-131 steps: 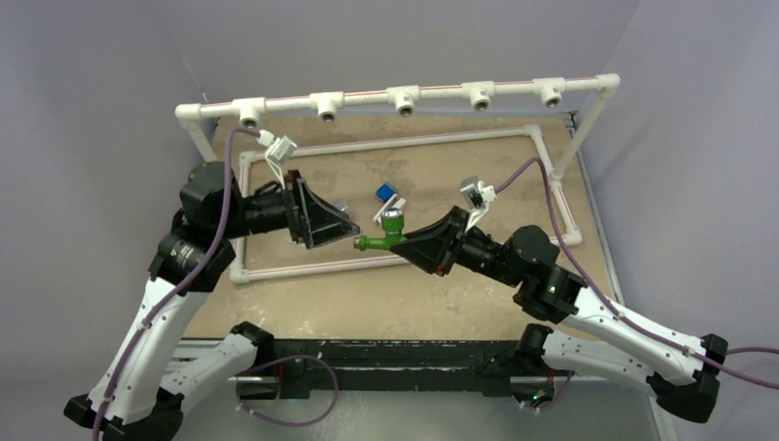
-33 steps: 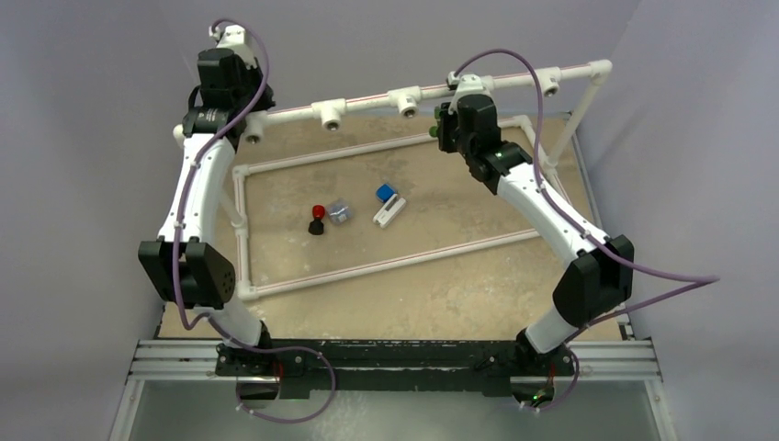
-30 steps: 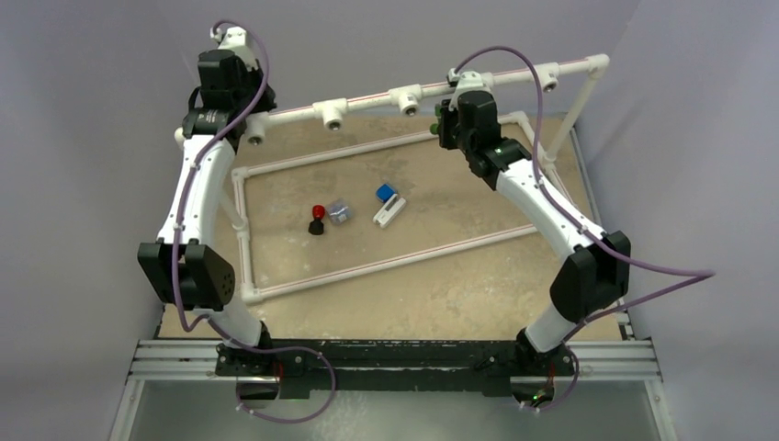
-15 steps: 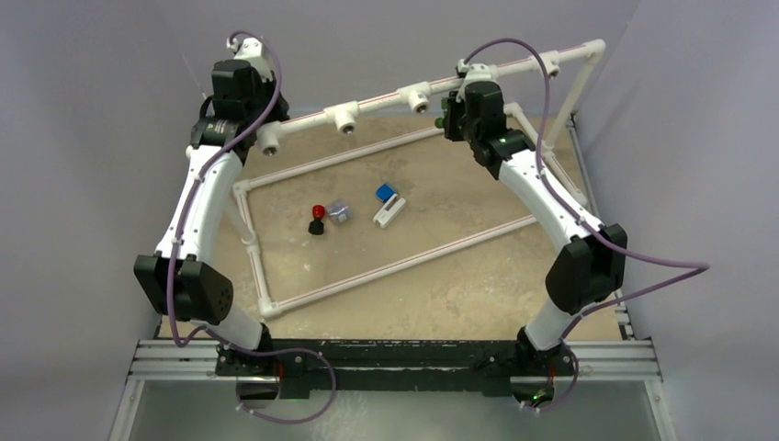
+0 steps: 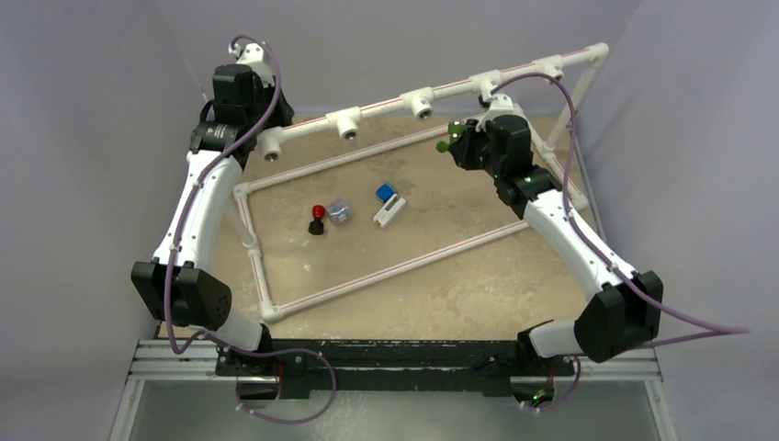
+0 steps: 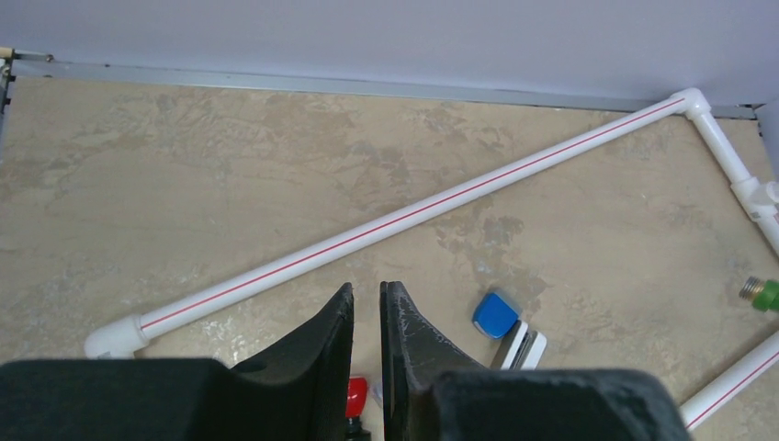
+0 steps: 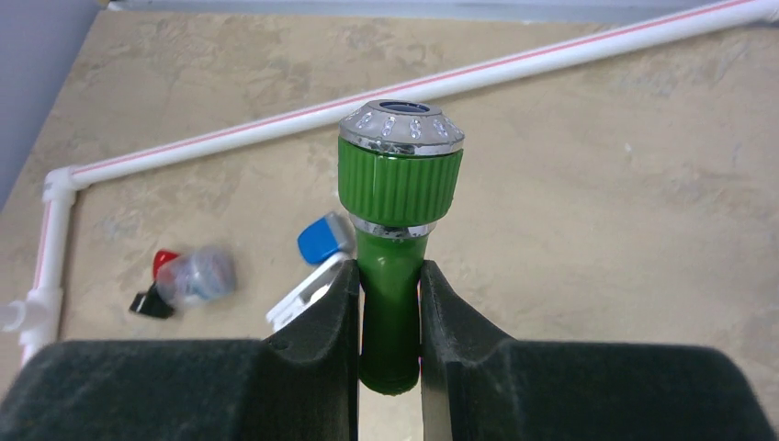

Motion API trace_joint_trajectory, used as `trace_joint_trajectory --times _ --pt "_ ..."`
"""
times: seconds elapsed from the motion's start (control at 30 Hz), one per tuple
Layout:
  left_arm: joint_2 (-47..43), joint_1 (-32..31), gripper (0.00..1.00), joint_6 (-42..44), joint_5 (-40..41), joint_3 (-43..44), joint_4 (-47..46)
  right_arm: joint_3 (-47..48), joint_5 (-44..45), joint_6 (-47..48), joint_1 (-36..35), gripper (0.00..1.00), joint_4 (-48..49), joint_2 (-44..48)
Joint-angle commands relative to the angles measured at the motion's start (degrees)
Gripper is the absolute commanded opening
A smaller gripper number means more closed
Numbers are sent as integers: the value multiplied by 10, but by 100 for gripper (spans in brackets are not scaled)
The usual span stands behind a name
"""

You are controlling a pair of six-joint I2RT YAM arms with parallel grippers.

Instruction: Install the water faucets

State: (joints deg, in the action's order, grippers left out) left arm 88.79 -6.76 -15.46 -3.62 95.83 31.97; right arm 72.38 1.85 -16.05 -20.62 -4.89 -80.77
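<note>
My right gripper (image 7: 389, 276) is shut on the stem of the green faucet (image 7: 395, 202), whose ribbed cap with a chrome top points up. In the top view this green faucet (image 5: 447, 140) hangs just in front of the raised pipe bar, near a tee fitting (image 5: 484, 86). The white faucet with the blue handle (image 5: 388, 204) and the black faucet with the red knob (image 5: 317, 220) lie on the table inside the frame. My left gripper (image 6: 367, 292) is shut on nothing, high over the bar's left end.
The white pipe frame (image 5: 386, 268) lies skewed on the tan table, and its raised bar (image 5: 386, 108) carries several tee fittings. A small clear piece (image 5: 340, 211) rests beside the red knob. Grey walls stand close on both sides.
The pipe frame has swung, its right end moving farther back and its left end nearer. My right gripper has drawn back from the bar with the green faucet. The left arm shifted slightly right.
</note>
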Motion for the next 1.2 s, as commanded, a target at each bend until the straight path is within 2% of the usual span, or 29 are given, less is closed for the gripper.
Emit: trace_joint_trajectory --times 0.0,0.2,0.43,0.57,0.8,1.03,1.17 --pt "24 -9 14 -17 -26 -64 108 -45 -49 -33 -33 0 32 68" --pt "-8 -9 14 -23 -2 -91 98 -103 -50 -52 -129 0 96 155" --pt "-44 -9 16 -44 29 -118 80 -215 -1 -56 -233 0 294 264" --pt "-49 -9 22 -58 57 -113 72 -246 14 -18 -269 0 375 283" --pt "-63 -9 41 -62 73 -86 30 -278 49 123 -333 0 470 287" --pt "-77 -9 44 -58 96 -76 -6 -313 113 339 -402 0 564 283" --pt "-65 -9 47 -55 74 -36 -3 -316 154 431 -431 0 606 261"
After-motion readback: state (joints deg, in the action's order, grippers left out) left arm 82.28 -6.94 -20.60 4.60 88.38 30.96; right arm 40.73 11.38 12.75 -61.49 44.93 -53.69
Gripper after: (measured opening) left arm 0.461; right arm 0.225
